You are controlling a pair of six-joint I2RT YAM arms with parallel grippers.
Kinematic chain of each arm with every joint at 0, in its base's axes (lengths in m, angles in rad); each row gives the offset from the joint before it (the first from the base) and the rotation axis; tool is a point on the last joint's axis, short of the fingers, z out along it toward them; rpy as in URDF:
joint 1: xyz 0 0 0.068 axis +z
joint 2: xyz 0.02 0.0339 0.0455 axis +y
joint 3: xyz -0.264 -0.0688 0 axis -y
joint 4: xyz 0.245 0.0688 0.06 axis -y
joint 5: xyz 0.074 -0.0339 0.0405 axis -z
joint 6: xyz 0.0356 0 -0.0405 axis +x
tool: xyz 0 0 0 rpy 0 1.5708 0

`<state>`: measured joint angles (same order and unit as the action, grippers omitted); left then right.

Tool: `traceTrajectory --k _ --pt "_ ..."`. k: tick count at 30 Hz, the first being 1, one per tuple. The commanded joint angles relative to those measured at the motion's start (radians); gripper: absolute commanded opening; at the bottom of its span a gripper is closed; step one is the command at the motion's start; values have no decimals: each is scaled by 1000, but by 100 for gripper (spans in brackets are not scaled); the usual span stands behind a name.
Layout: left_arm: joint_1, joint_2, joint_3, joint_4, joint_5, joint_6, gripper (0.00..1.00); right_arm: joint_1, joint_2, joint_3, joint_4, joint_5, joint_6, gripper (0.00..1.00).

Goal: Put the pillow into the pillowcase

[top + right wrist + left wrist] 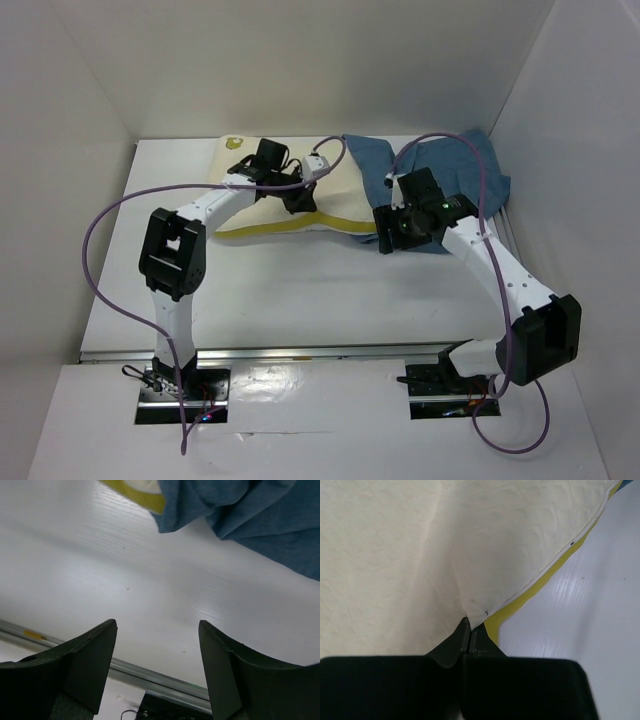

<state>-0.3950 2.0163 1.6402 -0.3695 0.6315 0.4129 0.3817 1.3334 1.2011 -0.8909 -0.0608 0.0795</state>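
Note:
The cream-white pillow (262,208) lies at the back of the table, its yellow edge band (300,226) facing the arms. My left gripper (298,197) is over the pillow's near edge. In the left wrist view the left gripper (470,625) is shut on a pinch of the pillow (395,555) cloth just beside the yellow band (520,605). The dusty-blue pillowcase (385,165) lies crumpled to the pillow's right. My right gripper (386,238) hangs at its near edge. In the right wrist view the right gripper (157,627) is open over bare table, with the pillowcase (260,515) beyond its fingertips.
White walls enclose the table (300,290) on the left, back and right. A metal rail (300,352) runs along the near edge. Purple cables (100,240) loop from both arms. The pillowcase's right side lies against the right wall.

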Motion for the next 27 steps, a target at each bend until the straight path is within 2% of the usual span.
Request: traceTrajectory --k 1,6,13,27 --pt "1 -8 30 -9 42 -25 0 -1 -34 -12 96 104 -23 73" --pt "10 -19 30 -31 42 -14 0 -1 35 -3 187 67 -32 68" --pt "39 -37 21 -52 33 4 0 -1 127 32 244 -7 -52 53" --pt "58 -47 1 -43 33 -14 0 -1 224 97 288 -34 -63 50"
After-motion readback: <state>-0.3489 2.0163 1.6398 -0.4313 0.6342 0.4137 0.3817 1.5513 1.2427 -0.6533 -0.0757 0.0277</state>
